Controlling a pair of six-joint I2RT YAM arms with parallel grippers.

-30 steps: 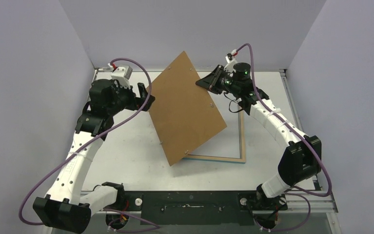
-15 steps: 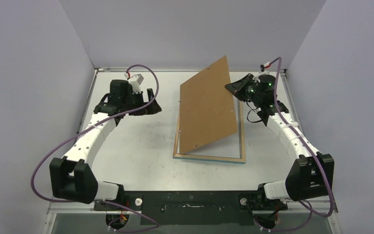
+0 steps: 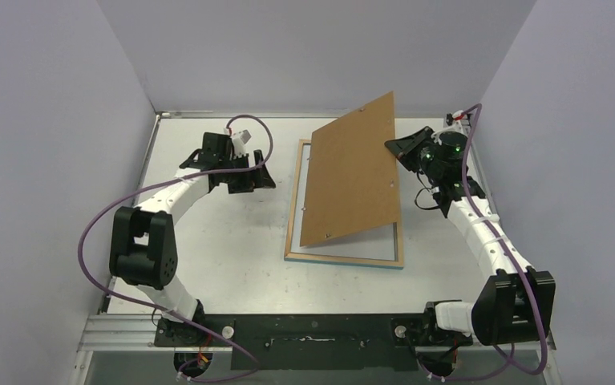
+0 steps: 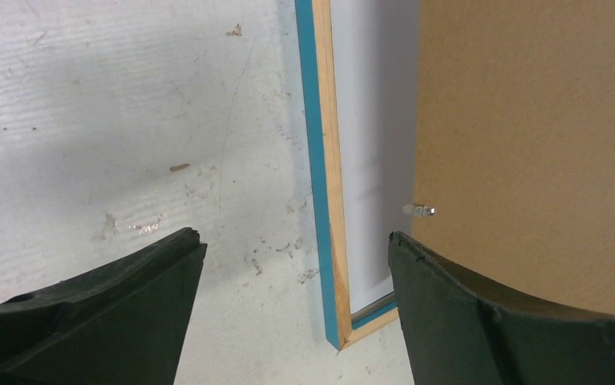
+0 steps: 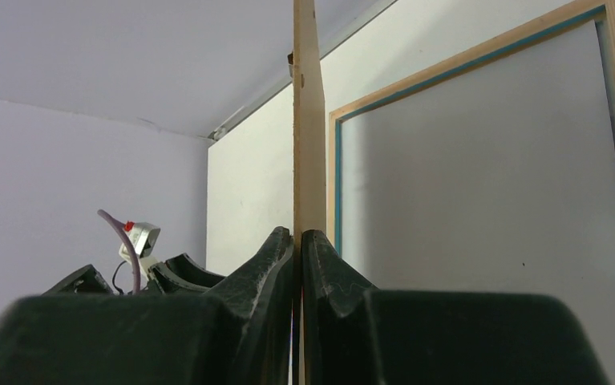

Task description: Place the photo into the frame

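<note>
**Backing board held tilted above the open frame**

The frame (image 3: 344, 259) lay flat on the tabletop (image 3: 224, 241), wood-coloured back upward. The brown backing board (image 3: 352, 176) stood tilted over it, its near edge low by the frame's near rail and its far edge raised. The right hand (image 3: 394, 146) was pressed together on the board's right edge. The left hand (image 3: 257, 175) was spread and held nothing, just left of the frame. The photo appeared in no view, so its place could not be told.

Judged step: handling the board over the opening. It would be done well with a firm pinch on so thin an edge and a smooth swing that does not drag the frame's rails. The spread hand seemed well placed to steady the left rail.

The overhead view alone showed both arms and the board's full tilt. The left wrist view showed the turquoise front edge, the bare pane inside the rail and a small metal tab (image 4: 421, 210) on the board's edge. The right wrist view alone showed the board edge-on between closed fingers (image 5: 272, 265).
</note>
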